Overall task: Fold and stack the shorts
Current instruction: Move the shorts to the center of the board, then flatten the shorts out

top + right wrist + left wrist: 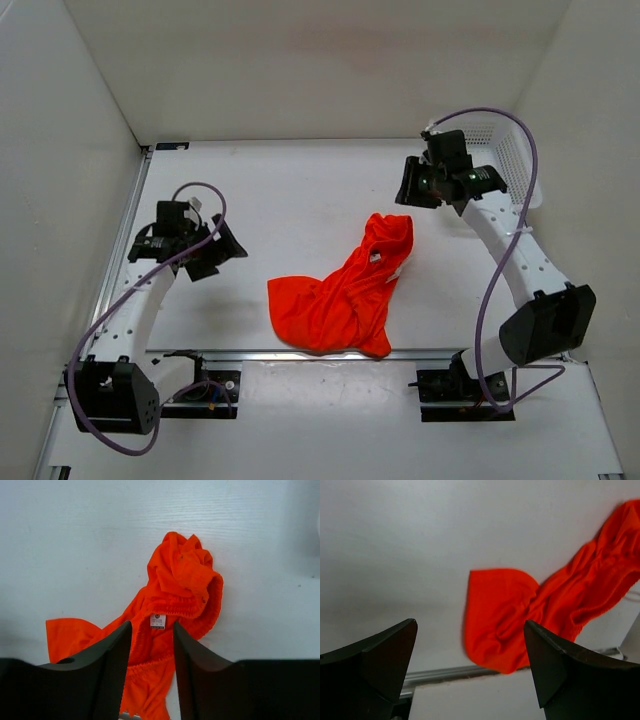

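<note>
The orange-red shorts lie crumpled on the white table, a leg spread at the near left and the bunched waistband at the far right. The left wrist view shows the leg end. The right wrist view shows the waistband with a white label. My left gripper is open and empty, left of the shorts and apart from them. My right gripper is closing and empty, held above the table beyond the waistband end.
A white mesh basket stands at the far right behind the right arm. A metal rail runs along the table's near edge, just under the shorts' near hem. White walls enclose the table on three sides.
</note>
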Robot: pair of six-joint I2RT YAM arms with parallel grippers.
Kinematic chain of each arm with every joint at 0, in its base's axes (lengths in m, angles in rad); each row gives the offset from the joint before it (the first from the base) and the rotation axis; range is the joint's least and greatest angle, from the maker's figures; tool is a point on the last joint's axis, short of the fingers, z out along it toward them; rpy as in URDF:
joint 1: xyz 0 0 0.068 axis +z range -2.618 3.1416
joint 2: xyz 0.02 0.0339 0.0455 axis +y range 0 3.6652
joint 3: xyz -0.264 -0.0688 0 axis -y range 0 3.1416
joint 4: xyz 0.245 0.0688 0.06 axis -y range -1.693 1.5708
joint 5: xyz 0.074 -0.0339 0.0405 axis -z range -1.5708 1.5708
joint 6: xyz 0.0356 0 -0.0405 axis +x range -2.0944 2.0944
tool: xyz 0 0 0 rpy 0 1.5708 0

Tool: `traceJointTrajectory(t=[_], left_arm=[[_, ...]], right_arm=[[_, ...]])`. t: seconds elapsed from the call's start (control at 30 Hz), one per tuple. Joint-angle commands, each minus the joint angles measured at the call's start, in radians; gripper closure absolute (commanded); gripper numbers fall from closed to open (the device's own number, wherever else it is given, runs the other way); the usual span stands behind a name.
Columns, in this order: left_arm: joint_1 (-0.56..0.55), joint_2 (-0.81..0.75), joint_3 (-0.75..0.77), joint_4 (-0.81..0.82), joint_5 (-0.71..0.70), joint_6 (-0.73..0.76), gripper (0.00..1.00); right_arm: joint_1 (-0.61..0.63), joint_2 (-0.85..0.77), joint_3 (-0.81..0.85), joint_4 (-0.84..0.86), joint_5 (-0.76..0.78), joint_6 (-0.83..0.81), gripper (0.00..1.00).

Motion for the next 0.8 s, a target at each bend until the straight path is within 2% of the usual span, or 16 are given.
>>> traceJointTrajectory(t=[0.0,0.07,0.13,0.17,0.2,0.23,0.37,0.5,0.67,0.77], left_arm=[[-0.088,-0.066,-0.091,0.05,0.085,-0.105,0.01],[-0.167,-0.066,-0.135,0.075,0.101,-0.163,0.01],[-0.233,-0.047,-0.148,0.098,0.101,-0.194,0.01],[-0.296,-0.036,-0.148,0.098,0.089,-0.206,0.01],[-0.325,-0.024,-0.148,0.098,0.079,-0.227,0.01],[-0.352,0.008,-0.157,0.098,0.051,-0.238,0.01],[-0.447,0.116,-0.157,0.146,-0.022,-0.281,0.01],[-0.523,0.262,-0.125,0.187,-0.057,-0.303,0.01],[-0.576,0.338,-0.134,0.222,-0.057,-0.335,0.01],[-0.576,0.368,-0.134,0.233,-0.068,-0.335,0.14]], right_arm=[[-0.001,-0.081,-0.078,-0.011,-0.001,0.075,0.59],[0.008,-0.082,-0.177,-0.011,-0.027,0.132,0.7],[0.04,-0.082,-0.252,-0.011,-0.027,0.167,0.68],[0.04,-0.082,-0.269,-0.011,-0.027,0.196,0.6],[0.051,-0.082,-0.283,-0.011,-0.027,0.207,0.47],[0.065,-0.082,-0.293,-0.011,-0.027,0.216,0.23],[0.135,-0.118,-0.373,-0.011,-0.062,0.293,0.03],[0.249,-0.118,-0.45,0.045,-0.107,0.418,0.01],[0.352,-0.054,-0.409,0.07,-0.07,0.505,0.01],[0.387,0.05,-0.358,0.061,-0.004,0.528,0.01]])
